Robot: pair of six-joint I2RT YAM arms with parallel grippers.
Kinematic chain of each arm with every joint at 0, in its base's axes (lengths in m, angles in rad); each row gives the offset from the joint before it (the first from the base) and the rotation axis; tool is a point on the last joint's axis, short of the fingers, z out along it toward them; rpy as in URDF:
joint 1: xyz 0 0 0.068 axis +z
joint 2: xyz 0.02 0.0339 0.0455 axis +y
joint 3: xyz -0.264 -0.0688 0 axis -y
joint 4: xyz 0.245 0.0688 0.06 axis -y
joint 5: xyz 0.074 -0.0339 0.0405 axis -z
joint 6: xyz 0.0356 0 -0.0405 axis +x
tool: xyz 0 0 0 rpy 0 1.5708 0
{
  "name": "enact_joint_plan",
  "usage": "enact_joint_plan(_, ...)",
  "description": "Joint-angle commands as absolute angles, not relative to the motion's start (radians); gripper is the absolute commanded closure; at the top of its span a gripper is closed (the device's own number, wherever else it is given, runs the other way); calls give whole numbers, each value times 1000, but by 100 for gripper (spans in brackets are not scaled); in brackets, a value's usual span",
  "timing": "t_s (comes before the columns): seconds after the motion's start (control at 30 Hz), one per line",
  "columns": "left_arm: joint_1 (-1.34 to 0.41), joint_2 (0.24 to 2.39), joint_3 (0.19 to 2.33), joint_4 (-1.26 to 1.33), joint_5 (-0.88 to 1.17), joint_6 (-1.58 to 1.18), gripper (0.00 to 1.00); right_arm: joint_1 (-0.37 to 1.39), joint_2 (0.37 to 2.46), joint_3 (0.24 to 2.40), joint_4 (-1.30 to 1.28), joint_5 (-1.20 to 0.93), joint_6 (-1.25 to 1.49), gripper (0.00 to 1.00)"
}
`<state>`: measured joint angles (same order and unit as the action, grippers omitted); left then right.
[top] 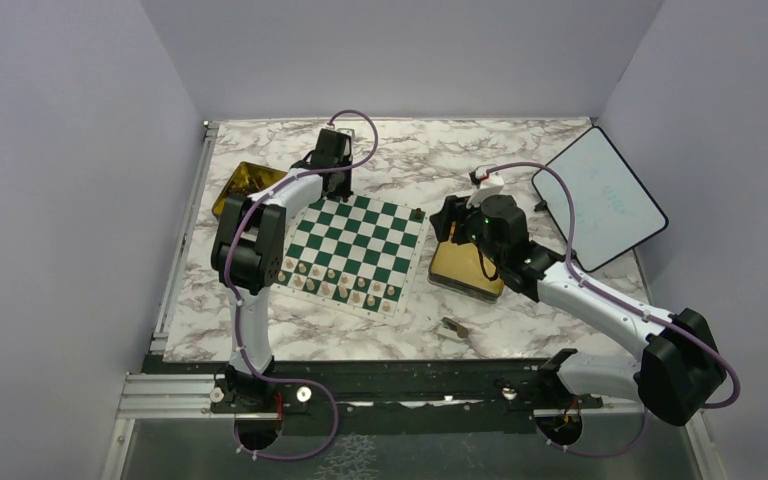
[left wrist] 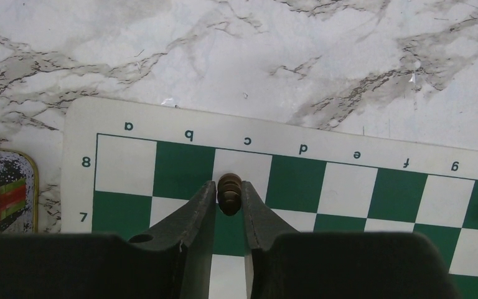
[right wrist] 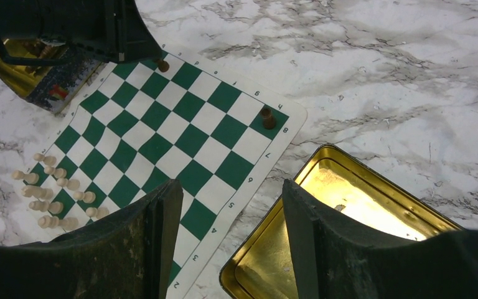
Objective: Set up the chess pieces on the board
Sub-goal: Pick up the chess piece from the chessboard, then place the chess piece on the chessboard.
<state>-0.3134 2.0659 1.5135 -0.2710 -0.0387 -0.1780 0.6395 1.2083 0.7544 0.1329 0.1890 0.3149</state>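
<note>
My left claw point(left wrist: 229, 185) is pinched narrow on a dark brown piece point(left wrist: 229, 195), one finger against each side, at the board's point(left wrist: 299, 182) far row on the c file. My right claw point(right wrist: 230, 187) hangs wide and empty above the board's right edge, where the gold tin point(right wrist: 323, 177) sits just beside it. Pale pieces point(right wrist: 53, 206) crowd the board's near rows; another dark piece point(right wrist: 267, 116) stands at its far right corner.
</note>
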Motion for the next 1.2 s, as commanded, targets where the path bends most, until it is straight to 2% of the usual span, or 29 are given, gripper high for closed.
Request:
enact_joint_plan(0.0,-310,2072,1553,-270,-36,-170,79,641,1213,778,125,198,305,35)
enact_joint_plan(0.33,-310,2068,1557,-268,-1,-173,83,641,1228,775,127,198,307,35)
enact_joint_plan(0.9,-314,2091,1561,-278,-2,-164,82,641,1205,770,116,206,306,35)
enact_joint_plan(1.07,-316,2100,1570,-281,-7,-163,72,641,1194,775,108,216,298,35)
enact_joint_plan(1.17,-318,2095,1579,-289,-5,-161,62,640,1188,774,107,213,300,35)
